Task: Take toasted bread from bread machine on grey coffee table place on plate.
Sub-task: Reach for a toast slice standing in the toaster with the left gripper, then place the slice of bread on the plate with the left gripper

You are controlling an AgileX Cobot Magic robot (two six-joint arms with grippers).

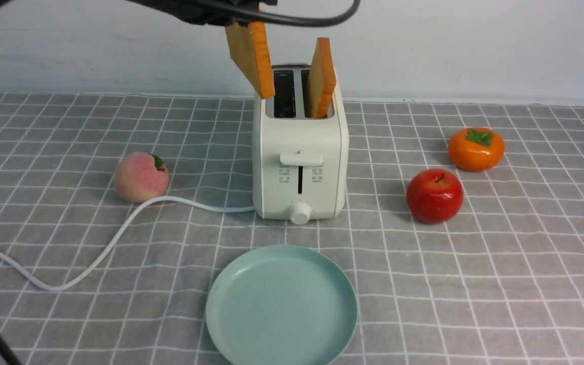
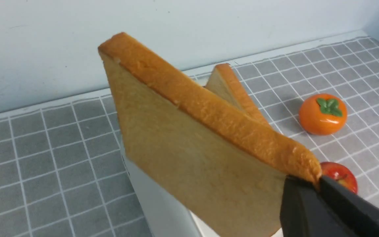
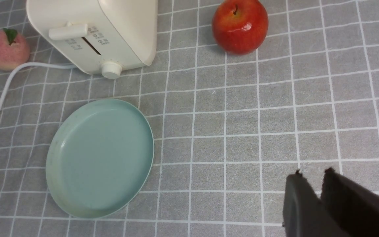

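Left pincer (image 2: 308, 184) on toast (image 2: 192, 158) corner

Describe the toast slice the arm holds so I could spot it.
Find the cream-white toaster in the middle of the grey checked table. Over its left side hangs a slice of toast, pinched at one corner by the left gripper. Unlike the other slice, standing in a slot, it is tilted in mid-air.

plate (image 1: 221, 309): cut by front view's bottom edge | markings (image 1: 285, 175) on bread machine (image 1: 299, 200): too small to read
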